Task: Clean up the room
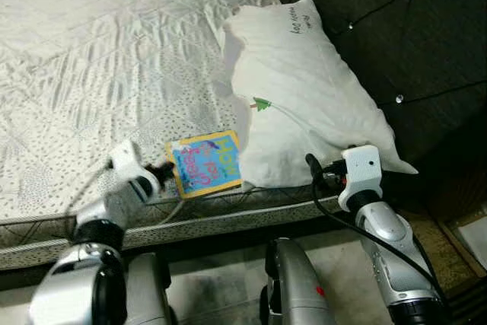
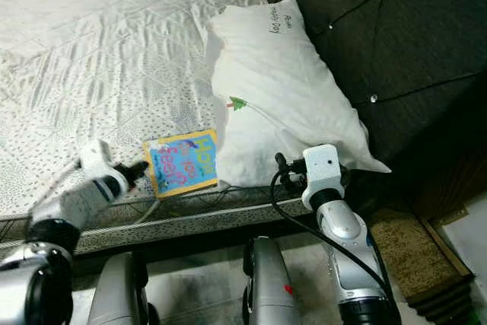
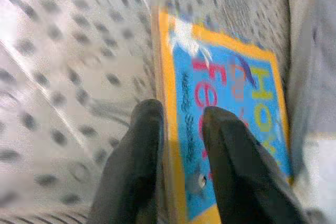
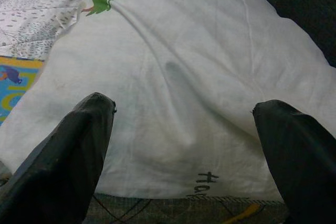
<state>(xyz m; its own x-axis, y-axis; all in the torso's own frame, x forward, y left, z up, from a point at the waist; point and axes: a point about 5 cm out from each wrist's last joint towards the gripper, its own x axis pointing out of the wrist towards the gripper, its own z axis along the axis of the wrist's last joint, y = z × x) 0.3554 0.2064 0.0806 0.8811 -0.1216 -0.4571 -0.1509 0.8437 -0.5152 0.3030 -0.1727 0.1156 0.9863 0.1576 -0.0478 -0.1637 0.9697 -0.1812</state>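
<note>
A colourful children's book [image 1: 204, 161] with a yellow border and blue cover lies flat near the front edge of the mattress [image 1: 99, 58], touching a white pillow [image 1: 304, 89]. My left gripper [image 1: 163, 169] is at the book's left edge. In the left wrist view its fingers [image 3: 142, 156] sit close together, open above the yellow edge of the book [image 3: 226, 93]. My right gripper [image 1: 319, 169] hovers at the pillow's front corner, its fingers [image 4: 97, 108] spread wide before the pillow [image 4: 184, 51] with nothing between them.
A dark tufted headboard [image 1: 396, 28] stands behind the pillow on the right. A small green mark [image 1: 262, 103] shows on the pillow. A thin white cord [image 1: 171, 211] hangs over the mattress edge below the book. My legs [image 1: 293, 287] stand against the bed.
</note>
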